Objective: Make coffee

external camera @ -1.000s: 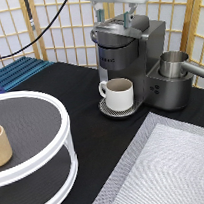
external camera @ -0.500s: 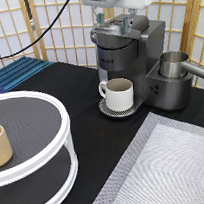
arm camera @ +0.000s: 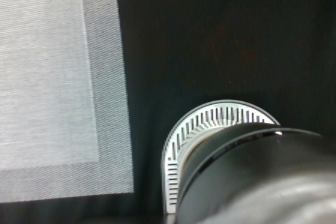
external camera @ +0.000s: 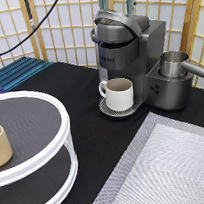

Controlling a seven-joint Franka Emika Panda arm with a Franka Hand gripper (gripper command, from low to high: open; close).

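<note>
- The robot's two-finger gripper [external camera: 115, 2] is still hovering just above the rounded lid of the dark grey coffee machine [external camera: 136, 62], jaws spread and empty.
- The small white coffee pod is not showing in either view.
- The cream-white handled mug [external camera: 119, 93] is still sitting under the machine's spout.

Staged test room, shoji screens [external camera: 13, 27], tabletop coffee machine [external camera: 131, 52] (mug docked)
</note>
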